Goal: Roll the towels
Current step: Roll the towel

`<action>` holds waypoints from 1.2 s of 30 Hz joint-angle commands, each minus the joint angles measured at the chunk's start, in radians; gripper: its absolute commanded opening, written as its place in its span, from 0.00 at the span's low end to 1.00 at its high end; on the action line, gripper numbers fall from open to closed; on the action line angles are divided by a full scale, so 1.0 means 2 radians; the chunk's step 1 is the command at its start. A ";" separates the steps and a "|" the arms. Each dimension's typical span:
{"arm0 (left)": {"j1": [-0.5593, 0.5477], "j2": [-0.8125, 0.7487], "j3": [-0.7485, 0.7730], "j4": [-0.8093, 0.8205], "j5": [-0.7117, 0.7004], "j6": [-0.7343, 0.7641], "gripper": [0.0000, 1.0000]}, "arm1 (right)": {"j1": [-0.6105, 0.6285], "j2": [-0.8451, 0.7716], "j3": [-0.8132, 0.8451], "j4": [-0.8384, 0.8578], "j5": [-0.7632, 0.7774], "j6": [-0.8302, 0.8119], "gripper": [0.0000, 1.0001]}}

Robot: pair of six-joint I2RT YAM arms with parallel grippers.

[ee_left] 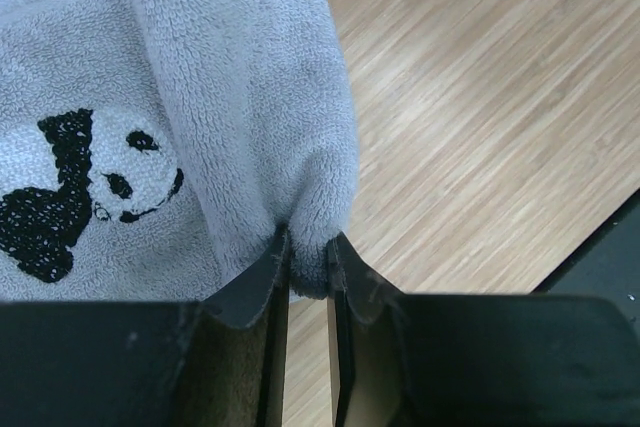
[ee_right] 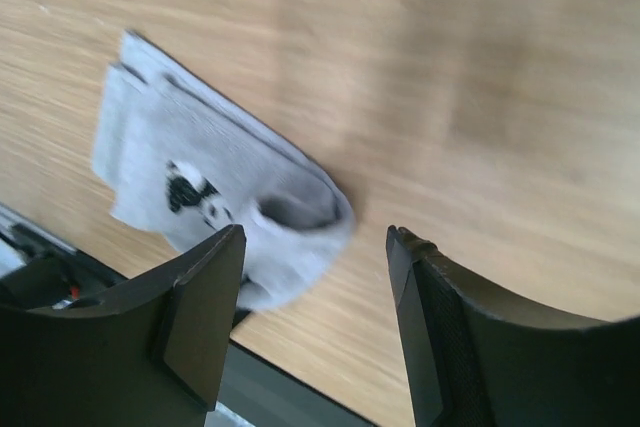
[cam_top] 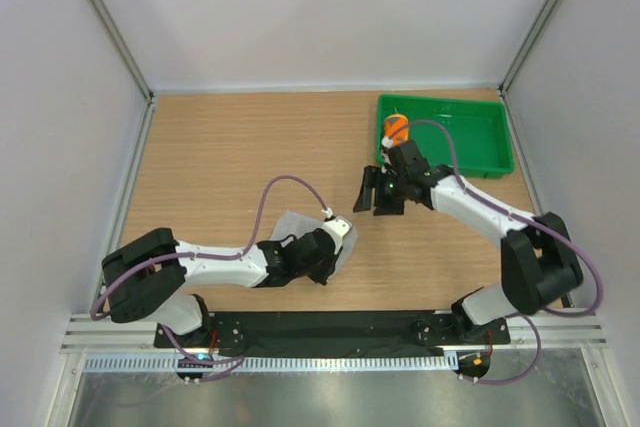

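The light grey towel point(cam_top: 287, 224), printed with a black-and-white panda, lies on the wooden table near the front. My left gripper point(cam_top: 320, 252) is shut on a bunched fold at its edge; in the left wrist view that fold of the grey towel point(ee_left: 250, 107) is pinched between the left gripper point(ee_left: 308, 249) tips. My right gripper point(cam_top: 378, 197) hovers open above the table's middle with nothing between its fingers. In the right wrist view, the grey towel point(ee_right: 200, 187) lies beyond the right gripper point(ee_right: 315, 242), partly folded over. The orange towel point(cam_top: 397, 127) sits bundled in the tray's left end.
A green plastic tray point(cam_top: 470, 137) stands at the back right, close behind my right arm. Grey walls enclose the table on three sides. The black base rail point(cam_top: 330, 332) runs along the near edge, just below the grey towel.
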 commanded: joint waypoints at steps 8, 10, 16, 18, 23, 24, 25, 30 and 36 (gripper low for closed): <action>-0.011 0.004 -0.020 -0.030 0.040 -0.011 0.00 | 0.003 -0.123 -0.174 0.090 -0.025 0.058 0.66; -0.012 0.004 -0.020 -0.030 0.039 -0.010 0.00 | 0.008 -0.110 -0.180 0.132 -0.053 0.061 0.70; -0.013 -0.007 -0.025 -0.030 0.039 -0.012 0.00 | 0.010 -0.045 -0.171 0.180 -0.075 0.066 0.77; -0.013 -0.011 -0.028 -0.028 0.040 -0.012 0.00 | 0.014 -0.028 -0.170 0.193 -0.076 0.068 0.77; -0.013 -0.025 -0.035 -0.024 0.044 -0.012 0.00 | 0.023 0.020 -0.173 0.219 -0.077 0.071 0.70; -0.013 -0.026 -0.035 -0.023 0.045 -0.013 0.00 | 0.026 0.023 -0.174 0.222 -0.077 0.071 0.66; -0.013 -0.028 -0.036 -0.023 0.048 -0.012 0.00 | 0.027 0.026 -0.174 0.222 -0.077 0.071 0.63; -0.013 -0.048 -0.048 -0.017 0.051 -0.025 0.00 | 0.029 0.011 -0.181 0.206 -0.071 0.058 0.31; -0.013 -0.079 -0.064 -0.012 0.052 -0.045 0.01 | 0.029 -0.042 -0.164 0.108 -0.016 0.025 0.06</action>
